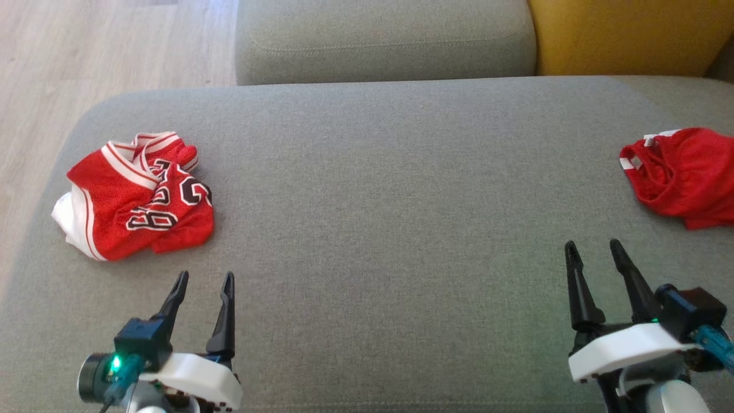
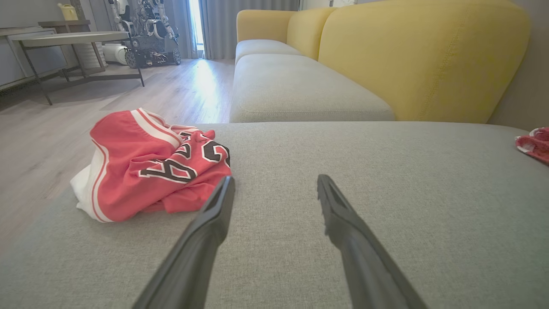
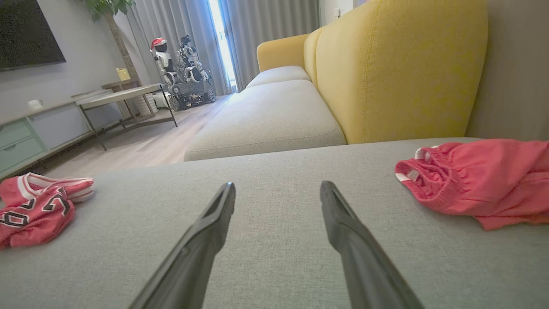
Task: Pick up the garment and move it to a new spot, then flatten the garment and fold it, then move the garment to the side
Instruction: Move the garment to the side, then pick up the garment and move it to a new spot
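Note:
A crumpled red jersey garment point(image 1: 137, 195) with white trim and black numbers lies at the left end of the grey cushion point(image 1: 390, 201). It also appears at the left in the left wrist view point(image 2: 150, 167) and the right wrist view point(image 3: 34, 210). A second red garment point(image 1: 682, 175) with an elastic waistband lies bunched at the right end point(image 3: 480, 184) point(image 2: 534, 143). My left gripper point(image 1: 206, 278) point(image 2: 275, 178) is open and empty, just in front of and to the right of the jersey. Open and empty as well, my right gripper point(image 1: 592, 245) point(image 3: 278, 184) hovers in front of and to the left of the second garment.
The cushion's left edge drops to a wooden floor point(image 1: 86, 51) close behind the jersey. Another grey seat cushion point(image 1: 384, 40) and a yellow backrest point(image 1: 625, 34) lie beyond. A low table point(image 2: 68, 40) and a parked robot point(image 2: 146, 25) stand far across the room.

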{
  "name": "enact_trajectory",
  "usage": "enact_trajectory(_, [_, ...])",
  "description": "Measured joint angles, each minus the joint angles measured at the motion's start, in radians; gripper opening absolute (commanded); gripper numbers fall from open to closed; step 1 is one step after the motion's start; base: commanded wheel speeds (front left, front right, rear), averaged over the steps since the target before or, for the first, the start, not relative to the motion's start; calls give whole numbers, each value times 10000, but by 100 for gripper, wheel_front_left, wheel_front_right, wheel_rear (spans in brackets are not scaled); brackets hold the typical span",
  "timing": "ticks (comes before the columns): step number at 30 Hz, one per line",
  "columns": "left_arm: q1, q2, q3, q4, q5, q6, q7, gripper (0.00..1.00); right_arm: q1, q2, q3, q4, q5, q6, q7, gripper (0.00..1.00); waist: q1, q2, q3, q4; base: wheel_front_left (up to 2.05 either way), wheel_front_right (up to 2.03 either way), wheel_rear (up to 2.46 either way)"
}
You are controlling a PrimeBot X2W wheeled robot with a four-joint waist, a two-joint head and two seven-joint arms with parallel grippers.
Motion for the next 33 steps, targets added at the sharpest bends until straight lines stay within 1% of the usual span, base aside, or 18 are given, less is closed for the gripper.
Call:
enact_trajectory(9, [46, 67, -73, -113, 0, 86, 136, 100, 89, 6, -199, -291, -489, 0, 174, 100, 0, 0, -25, -31, 0, 0, 0])
enact_trajectory(24, [43, 109, -240, -173, -79, 102, 138, 100, 277, 12, -295, -391, -573, 0, 263, 100, 0, 0, 1, -1, 0, 0, 0])
enact_trajectory(29, [19, 123, -259, -159, -100, 142, 138, 100, 281, 15, -479, -449, -725, 0, 291, 100, 0, 0, 14, 212, 0, 0, 0])
enact_trajectory(33, [-188, 127, -280, -84, -102, 165, 138, 100, 309, 19, -583, -610, -838, 0, 351, 100, 0, 0, 23, 608, 0, 0, 0])
